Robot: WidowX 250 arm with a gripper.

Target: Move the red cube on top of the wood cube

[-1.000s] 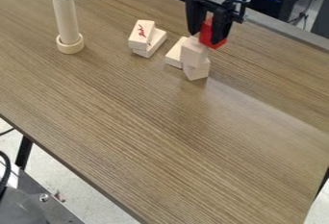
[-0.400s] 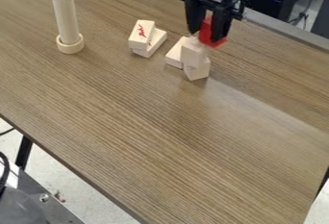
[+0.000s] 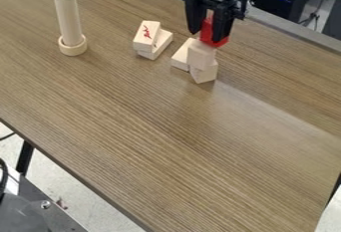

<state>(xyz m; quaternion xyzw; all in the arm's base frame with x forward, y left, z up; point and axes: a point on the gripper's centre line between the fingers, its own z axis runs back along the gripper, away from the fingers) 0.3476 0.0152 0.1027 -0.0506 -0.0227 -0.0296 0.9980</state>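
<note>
Grasping gripper: fingers clasped on red cube
Red cube: near top of wooden block stack, contact unclear
Cylinder: upright, well left of stack

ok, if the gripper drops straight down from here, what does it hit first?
Likely the upper wood block: the red cube in the gripper would touch down on it first. Depth is unclear from this angle, so it could miss and meet the table behind.
</note>
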